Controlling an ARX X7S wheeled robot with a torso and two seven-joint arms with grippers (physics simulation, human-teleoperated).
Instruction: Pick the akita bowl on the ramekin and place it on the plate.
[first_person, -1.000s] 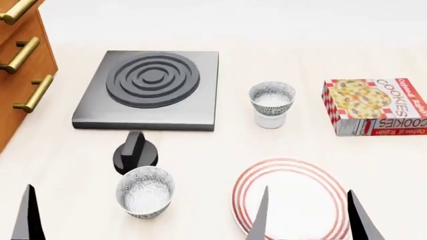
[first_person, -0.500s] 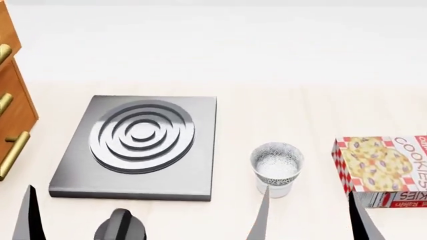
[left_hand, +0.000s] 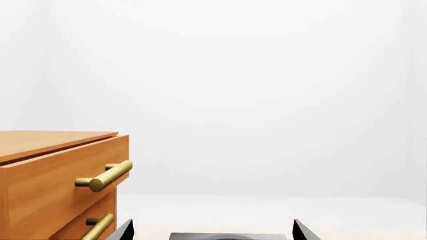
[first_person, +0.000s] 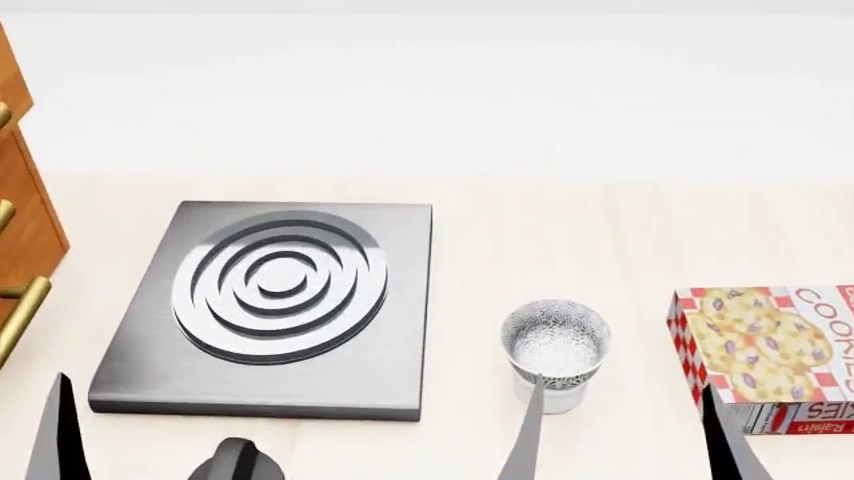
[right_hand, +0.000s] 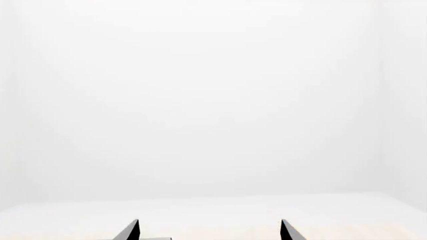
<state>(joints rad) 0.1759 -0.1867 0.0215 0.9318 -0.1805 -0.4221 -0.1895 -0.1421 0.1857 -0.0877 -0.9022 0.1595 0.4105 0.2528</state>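
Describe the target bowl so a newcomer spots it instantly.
Find the grey burner slab on the table. Between it and the cookie box sits a speckled grey-and-white bowl, perched on a plain white ramekin. It is the only dish stacked on another.

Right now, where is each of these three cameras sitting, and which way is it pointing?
Head view: on the robot's head, looking down at the stove plate, the akita bowl on the ramekin and a cookie box; dark end effector fingertips poke up.
Left wrist view: near the left end effector, facing level toward a wooden drawer cabinet.
Right wrist view: near the right end effector, facing a blank white wall.
Shared: cabinet and stove plate show in head and left wrist views.
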